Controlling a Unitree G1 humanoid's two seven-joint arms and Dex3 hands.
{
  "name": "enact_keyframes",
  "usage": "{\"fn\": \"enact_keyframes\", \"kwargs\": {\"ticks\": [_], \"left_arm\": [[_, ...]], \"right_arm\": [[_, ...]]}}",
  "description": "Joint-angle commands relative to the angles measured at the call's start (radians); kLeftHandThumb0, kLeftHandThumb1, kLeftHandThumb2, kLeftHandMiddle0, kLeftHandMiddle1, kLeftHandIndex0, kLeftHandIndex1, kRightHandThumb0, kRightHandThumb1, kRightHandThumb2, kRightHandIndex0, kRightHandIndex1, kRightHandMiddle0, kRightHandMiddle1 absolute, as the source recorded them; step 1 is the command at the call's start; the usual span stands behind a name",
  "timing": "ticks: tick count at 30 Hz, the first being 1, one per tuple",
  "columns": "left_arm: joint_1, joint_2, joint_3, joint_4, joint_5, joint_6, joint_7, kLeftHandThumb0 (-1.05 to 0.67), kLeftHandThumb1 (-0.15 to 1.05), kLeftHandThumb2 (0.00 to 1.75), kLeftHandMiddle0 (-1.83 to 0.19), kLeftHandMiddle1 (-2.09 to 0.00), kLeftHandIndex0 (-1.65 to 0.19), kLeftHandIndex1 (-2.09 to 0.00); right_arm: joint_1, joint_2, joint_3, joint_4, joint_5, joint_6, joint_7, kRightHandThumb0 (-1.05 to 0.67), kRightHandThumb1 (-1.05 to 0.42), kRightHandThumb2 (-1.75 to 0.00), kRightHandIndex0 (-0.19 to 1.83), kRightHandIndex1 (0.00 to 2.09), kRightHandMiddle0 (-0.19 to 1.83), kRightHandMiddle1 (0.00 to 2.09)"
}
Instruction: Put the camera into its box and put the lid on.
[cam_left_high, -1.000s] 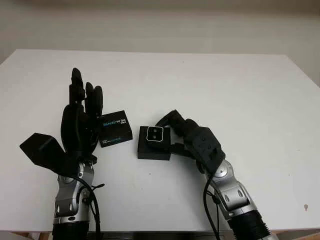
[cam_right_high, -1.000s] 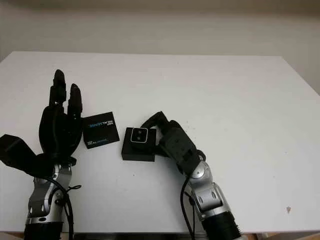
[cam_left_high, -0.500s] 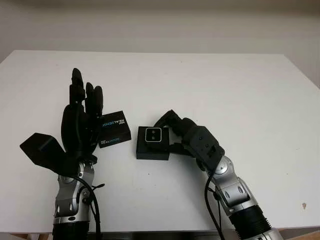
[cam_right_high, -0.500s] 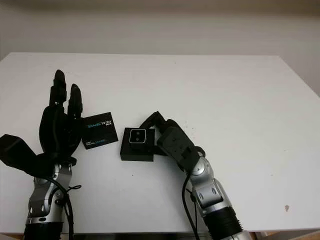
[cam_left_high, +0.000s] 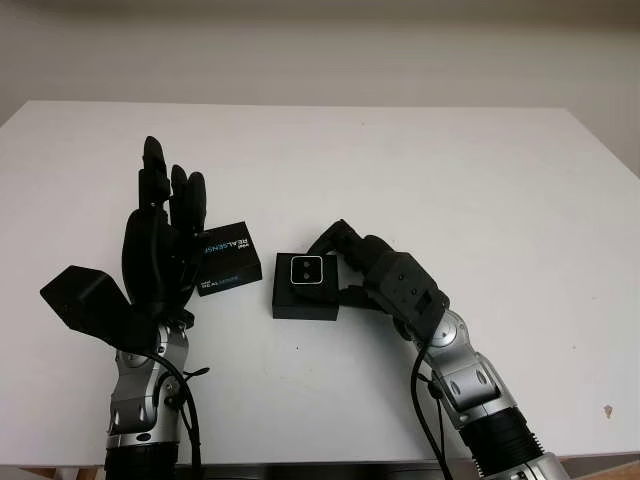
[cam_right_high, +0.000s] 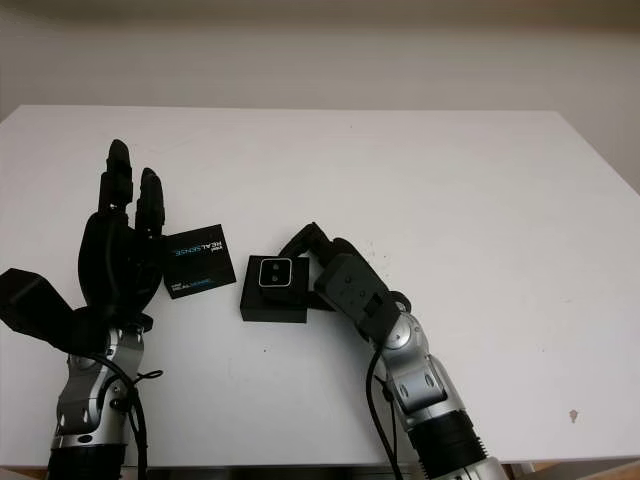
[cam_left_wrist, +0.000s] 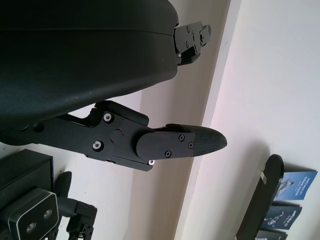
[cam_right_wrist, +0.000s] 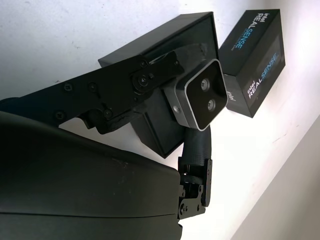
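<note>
White table (cam_left_high: 450, 170): one camera, one box, one lid, two hands on it or above it.

One black box (cam_left_high: 305, 297), lid off, near the table's middle. One small silver-rimmed, black-faced camera (cam_left_high: 306, 269) with two dark lenses, over the box's far part, lenses facing up. Cannot tell whether seated fully in the box or held just above it.

Right hand (cam_left_high: 375, 270) just beside the box on its right, fingers (cam_right_wrist: 197, 150) curled and pinching the camera from opposite sides, as seen in the right wrist view; one finger across the box's far edge, another along the camera's near side. Knuckles and fingers hiding the box's right edge in the head views.

One black lid (cam_left_high: 227, 258) with blue-and-white lettering, flat on the table left of the box, close to it but apart, turned slightly askew. Lettered top facing up.

Left hand (cam_left_high: 160, 245) raised upright just left of the lid, holding nothing, fingers straight and pointing toward the table's far edge. Its side overlapping the lid's left edge in the left eye view; contact not clear.

Pale wall (cam_left_high: 320, 50) beyond the far edge.
</note>
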Motion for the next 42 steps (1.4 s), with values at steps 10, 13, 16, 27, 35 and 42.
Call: {"fn": "enact_keyframes", "kwargs": {"ticks": [10,13,16,27,35,42], "left_arm": [[0.007,0.005,0.006,-0.012,-0.012,-0.01,-0.016,-0.54,1.05,0.37,0.13,-0.05,0.17,-0.05],[0.01,0.01,0.006,-0.016,-0.011,-0.004,-0.019,-0.54,1.05,0.37,0.14,-0.05,0.18,-0.05],[0.012,0.012,0.007,-0.018,-0.009,0.0,-0.019,-0.54,1.05,0.38,0.15,-0.05,0.18,-0.05],[0.014,0.012,0.008,-0.015,-0.005,-0.005,-0.024,-0.53,1.05,0.39,0.14,-0.05,0.18,-0.05],[0.012,0.008,0.011,-0.017,-0.013,0.0,-0.024,-0.54,1.05,0.38,0.15,-0.05,0.18,-0.05],[0.013,0.014,0.013,-0.022,-0.011,0.003,-0.025,-0.53,1.05,0.39,0.14,-0.06,0.18,-0.05]], "right_arm": [[0.04,-0.022,0.033,0.05,-0.044,-0.037,0.003,-0.53,-0.97,-0.05,-0.01,0.01,-0.1,0.81],[0.044,-0.02,0.031,0.053,-0.044,-0.047,-0.003,-0.53,-0.96,-0.05,-0.02,0.01,-0.09,0.78],[0.048,-0.017,0.031,0.049,-0.043,-0.046,-0.007,-0.53,-0.96,-0.05,-0.03,0.02,-0.09,0.77],[0.053,-0.013,0.028,0.05,-0.039,-0.048,-0.014,-0.53,-0.96,-0.05,-0.03,0.03,-0.06,0.77],[0.049,-0.014,0.013,0.038,-0.024,-0.045,-0.01,-0.53,-0.96,-0.05,-0.04,0.04,-0.08,0.77],[-0.016,-0.15,0.026,-0.094,-0.154,-0.079,0.033,-0.6,-0.91,-0.05,-0.01,0.06,0.02,0.51]]}}
